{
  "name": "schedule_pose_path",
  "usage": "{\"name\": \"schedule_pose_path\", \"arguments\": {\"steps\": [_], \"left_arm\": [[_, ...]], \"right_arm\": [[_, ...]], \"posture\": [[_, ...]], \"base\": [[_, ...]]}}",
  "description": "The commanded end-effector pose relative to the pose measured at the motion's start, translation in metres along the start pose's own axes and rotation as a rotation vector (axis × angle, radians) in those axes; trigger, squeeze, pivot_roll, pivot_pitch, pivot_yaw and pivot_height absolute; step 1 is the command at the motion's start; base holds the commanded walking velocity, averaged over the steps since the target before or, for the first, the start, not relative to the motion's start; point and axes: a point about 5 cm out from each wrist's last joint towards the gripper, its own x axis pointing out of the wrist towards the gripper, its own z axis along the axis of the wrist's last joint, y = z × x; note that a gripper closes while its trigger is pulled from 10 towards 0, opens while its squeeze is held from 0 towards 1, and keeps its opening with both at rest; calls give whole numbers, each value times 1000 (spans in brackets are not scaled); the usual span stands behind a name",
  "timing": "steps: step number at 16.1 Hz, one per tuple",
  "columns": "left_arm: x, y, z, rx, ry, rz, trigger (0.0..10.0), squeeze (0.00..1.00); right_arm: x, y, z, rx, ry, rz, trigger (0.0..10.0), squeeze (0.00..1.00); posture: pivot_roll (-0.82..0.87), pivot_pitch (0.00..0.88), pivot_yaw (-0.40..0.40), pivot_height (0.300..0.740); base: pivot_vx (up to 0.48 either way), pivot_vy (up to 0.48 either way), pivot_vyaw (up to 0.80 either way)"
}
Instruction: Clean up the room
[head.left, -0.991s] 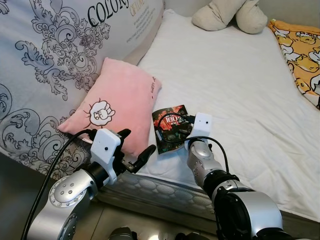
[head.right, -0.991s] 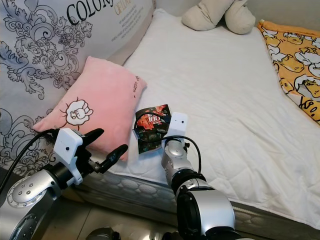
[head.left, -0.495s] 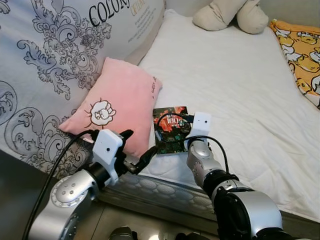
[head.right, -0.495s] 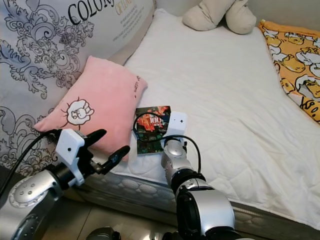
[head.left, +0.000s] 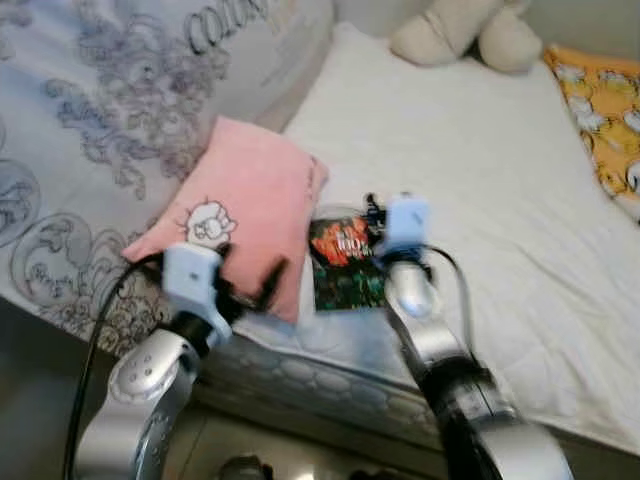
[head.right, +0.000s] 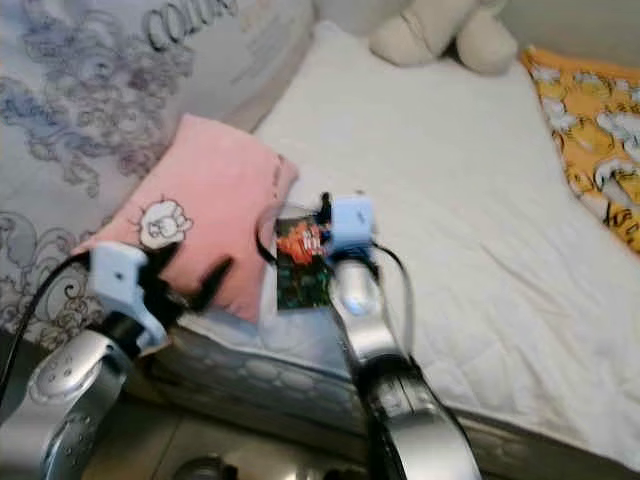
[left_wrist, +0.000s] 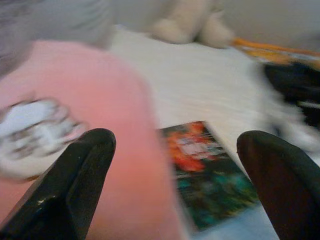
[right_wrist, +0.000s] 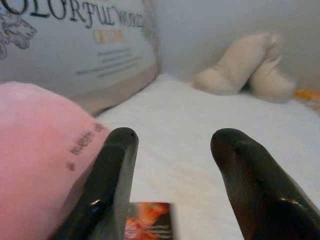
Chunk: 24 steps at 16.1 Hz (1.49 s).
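My right hand (right_wrist: 172, 185) hovers spread wide and empty above the dark packet (head.left: 345, 265), which lies flat near the bed's (head.left: 470, 180) front edge, touching the pink pillow (head.left: 245, 205). My left hand (left_wrist: 180, 190), also wide open and empty, points at both.

Large grey patterned cushion (right_wrist: 75, 45): dark capitals read "OLORFUL WORLD", cropped at the left end; smaller yellowish line and fine print beneath, illegible. Pink pillow (right_wrist: 35, 150): edge lettering unreadable. Dark packet (left_wrist: 210, 175): large "100", other print blurred, unreadable.
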Motion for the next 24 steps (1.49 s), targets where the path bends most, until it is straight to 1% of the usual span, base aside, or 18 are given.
{"name": "schedule_pose_path", "arguments": {"steps": [1,2,3,4,5,6,7,8,11,12,13,14,15,16,18,20,22,24], "left_arm": [[3,0,-2,2,-5,28,10000,0],[6,-1,-2,2,-16,36,10000,0],[12,-2,-2,-8,-36,76,10000,0],[11,-1,-4,-23,-48,175,10000,0],[10,0,-5,-24,-54,209,10000,0],[7,1,-6,-5,-64,268,10000,0],[7,4,-9,36,-54,282,10000,0],[7,9,-14,94,-33,282,10000,0],[4,15,-22,150,-10,272,10000,0],[8,13,-22,143,-13,268,10000,0],[12,9,-20,141,-25,255,10000,0],[14,5,-19,139,-42,238,10000,0],[15,4,-19,136,-48,232,10000,0],[18,4,-24,100,-45,239,10000,0],[30,3,-24,76,-42,223,10000,0],[35,2,-18,106,-67,196,10000,0],[35,2,-18,111,-77,180,10000,0],[35,-4,-16,87,-108,138,10000,0]], "right_arm": [[-2,-18,6,-44,-47,-19,10000,0],[-8,-30,8,-69,-68,-42,10000,0],[-16,-48,15,-108,-117,-73,10000,0],[-28,-67,25,-121,-157,-124,10000,0],[-33,-72,28,-126,-168,-136,10000,0],[-53,-79,28,-124,-147,-139,10000,0],[-66,-83,15,-79,-86,-141,10000,0],[-82,-81,-8,30,28,-86,10000,0],[-89,-77,-17,112,83,-34,10000,0],[-93,-77,-22,209,121,-33,10000,0],[-93,-76,-25,285,139,-34,10000,0],[-90,-76,-25,317,137,-30,10000,0],[-89,-76,-25,319,132,-22,10000,0],[-76,-69,-22,280,106,23,10000,0],[-62,-60,-17,262,102,52,10000,0],[-57,-62,-17,246,119,32,10000,0],[-54,-65,-20,228,125,27,10000,0],[-50,-69,-20,227,127,16,10000,0]], "posture": [[148,0,-65,740],[128,0,-77,740],[116,0,-92,740],[103,0,-93,740],[90,0,-91,740],[73,0,-88,740],[67,0,-82,740],[55,0,-74,740],[43,0,-65,740],[39,0,-59,740],[38,0,-55,740],[27,0,-41,740],[27,0,-41,740],[4,0,-29,740],[-1,0,-20,740],[-7,0,-12,740],[-8,0,-13,740],[-9,0,-11,740]], "base": [[0,0,0],[0,0,0],[0,0,0],[0,0,0],[0,0,0],[0,0,0],[0,0,0],[0,0,0],[0,0,0],[0,0,0],[0,0,0],[0,0,0],[0,0,0],[0,-428,0],[0,-428,0],[0,-426,0],[0,-428,0],[0,-437,0]]}}
